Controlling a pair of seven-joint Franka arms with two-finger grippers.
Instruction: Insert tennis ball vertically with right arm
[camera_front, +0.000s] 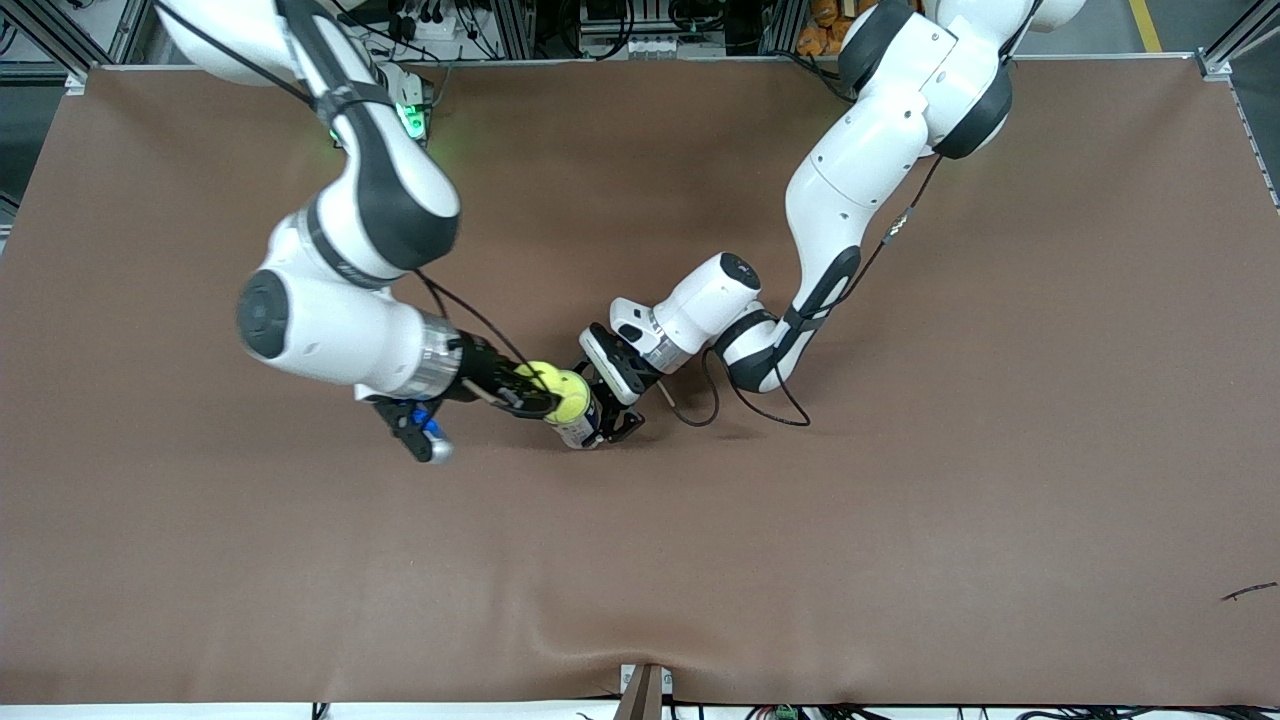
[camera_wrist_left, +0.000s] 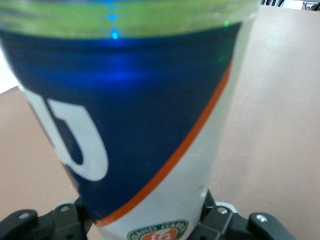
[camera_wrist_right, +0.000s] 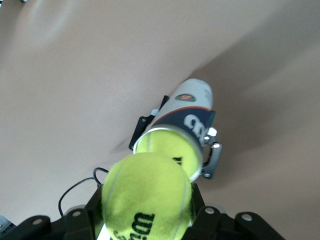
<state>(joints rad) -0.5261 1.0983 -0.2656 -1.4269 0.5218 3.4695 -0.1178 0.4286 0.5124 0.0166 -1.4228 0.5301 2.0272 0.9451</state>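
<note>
One "Wilson"-marked tennis ball (camera_wrist_right: 146, 197)

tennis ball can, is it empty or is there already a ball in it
Not empty: the right wrist view shows a yellow-green tennis ball inside the open mouth of the blue-and-white tennis ball can.

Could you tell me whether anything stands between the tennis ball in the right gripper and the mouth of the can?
Nothing visible does. The right gripper holds the tennis ball just over the can, which the left gripper holds at a tilt. Another ball already sits inside, just below the rim.
</note>
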